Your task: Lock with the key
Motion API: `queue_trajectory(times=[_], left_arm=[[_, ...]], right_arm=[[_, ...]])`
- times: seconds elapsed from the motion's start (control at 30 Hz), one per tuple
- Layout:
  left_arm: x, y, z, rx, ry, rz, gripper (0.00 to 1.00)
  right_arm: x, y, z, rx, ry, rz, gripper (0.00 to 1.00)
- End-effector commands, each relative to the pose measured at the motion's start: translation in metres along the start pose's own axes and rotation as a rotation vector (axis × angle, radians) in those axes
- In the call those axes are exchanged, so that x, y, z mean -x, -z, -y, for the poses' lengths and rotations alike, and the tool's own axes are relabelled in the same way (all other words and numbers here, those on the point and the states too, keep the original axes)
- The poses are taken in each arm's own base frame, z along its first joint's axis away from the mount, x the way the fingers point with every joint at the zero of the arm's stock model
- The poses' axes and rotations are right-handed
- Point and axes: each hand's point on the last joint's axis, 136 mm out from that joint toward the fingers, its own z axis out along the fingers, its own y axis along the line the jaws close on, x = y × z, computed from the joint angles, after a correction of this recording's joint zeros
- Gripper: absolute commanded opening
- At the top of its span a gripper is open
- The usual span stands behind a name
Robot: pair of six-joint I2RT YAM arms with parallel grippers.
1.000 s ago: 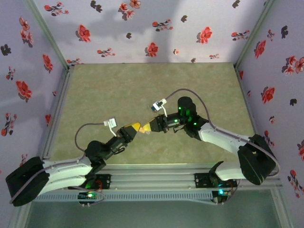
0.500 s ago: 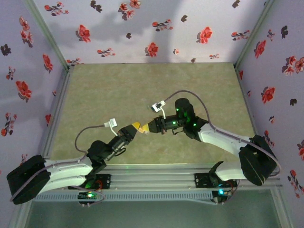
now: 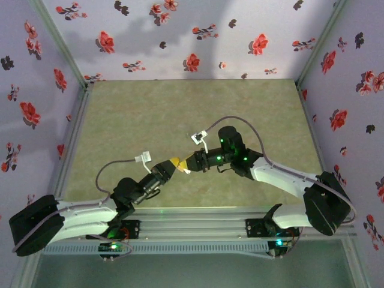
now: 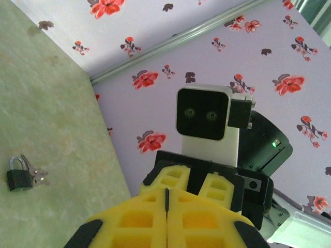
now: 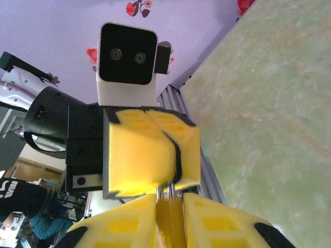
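A small black padlock [image 4: 16, 175] with a silver shackle lies on the green table [image 4: 46, 103], with silver keys [image 4: 37, 178] at its side. In the overhead view my left gripper [image 3: 173, 163] and right gripper [image 3: 189, 162] meet tip to tip above the table's middle. The left gripper [image 5: 173, 150] is shut, and thin metal pieces that look like the key [image 5: 178, 192] stick out of its seam. They reach into the narrow gap of my right gripper [image 5: 170, 209], whose fingers stand slightly apart. In the left wrist view the left gripper [image 4: 166, 206] shows a thin dark line between its pads.
Flowered purple walls [image 3: 180, 36] close the table in at the back and both sides. A metal rail [image 3: 198, 213] carries the arm bases along the near edge. Green table surface [image 3: 180, 108] lies bare behind the grippers.
Both grippers have sunk slightly while staying tip to tip. The right gripper's fingers have parted a little. The left gripper has stayed shut.
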Motion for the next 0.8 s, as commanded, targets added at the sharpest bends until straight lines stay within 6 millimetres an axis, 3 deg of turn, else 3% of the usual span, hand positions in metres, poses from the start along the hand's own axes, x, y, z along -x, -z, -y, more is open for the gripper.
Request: queue_trajectory(times=[0.0,0.47,0.63,0.77], left_arm=[[-0.022,0.001,0.013,-0.057,0.032,-0.108,0.0],[-0.02,0.001,-0.011,0.035,0.041,-0.093,0.0],[-0.021,0.0,-0.023,0.083,0.041,-0.097,0.0],[-0.02,-0.002,-0.031,0.111,0.043,-0.094,0.0]], right_arm=[[0.025,0.002,-0.005,-0.049,0.089,0.073,0.23],[0.035,0.027,0.002,-0.137,0.116,0.142,0.49],[0.049,0.043,0.007,-0.215,0.128,0.219,0.63],[0.055,0.054,0.015,-0.29,0.133,0.264,0.81]])
